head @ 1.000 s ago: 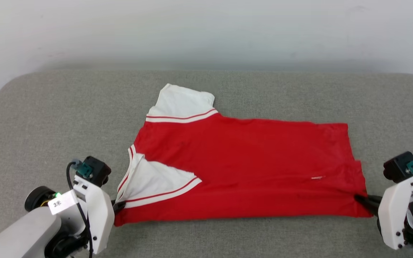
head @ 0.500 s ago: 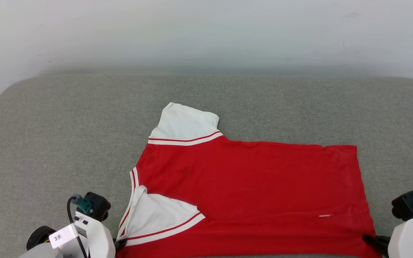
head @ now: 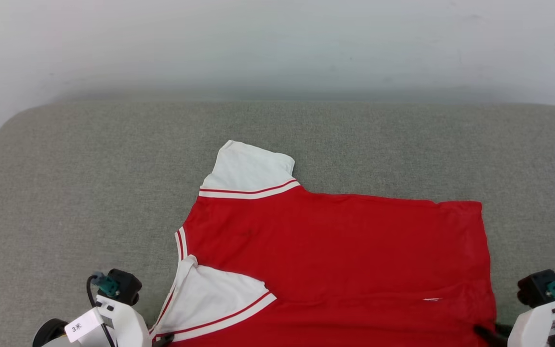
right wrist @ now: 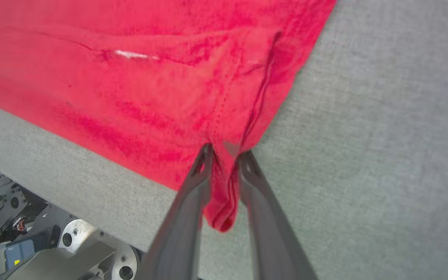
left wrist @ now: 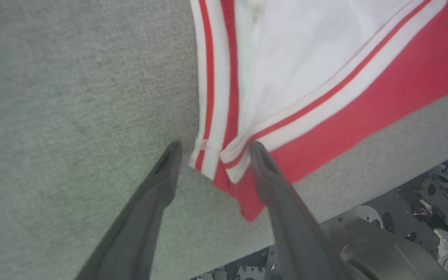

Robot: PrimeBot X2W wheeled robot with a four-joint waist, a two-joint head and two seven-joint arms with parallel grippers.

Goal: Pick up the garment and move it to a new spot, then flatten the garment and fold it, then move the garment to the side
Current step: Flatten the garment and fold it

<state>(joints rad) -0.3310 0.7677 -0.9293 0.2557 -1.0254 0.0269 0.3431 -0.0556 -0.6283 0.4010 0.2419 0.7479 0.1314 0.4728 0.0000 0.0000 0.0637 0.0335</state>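
Left gripper (left wrist: pixel 215 146), at the front edge of a grey cushion (head: pixel 89 168), has its two dark fingers spread well apart. A striped corner of the garment (head: pixel 335 250) lies loose between them, against one finger and just beside the other. Right gripper (right wrist: pixel 226 151), further along the same front edge, has its two fingers close together with a bunched fold of red hem between them; whether they press the cloth cannot be told. One garment, a red T-shirt, lies spread flat on the cushion, over its front half and right of its middle, with the collar end toward the cushion's left and the hem toward its right. Two white sleeves show: one (head: pixel 251 166) points toward the cushion's back edge, the other (head: pixel 215 299) is folded over the red body near the front edge. One small white mark (head: pixel 431 299) sits by the hem. Beyond the cushion's back edge stands one pale wall (head: pixel 277 43).
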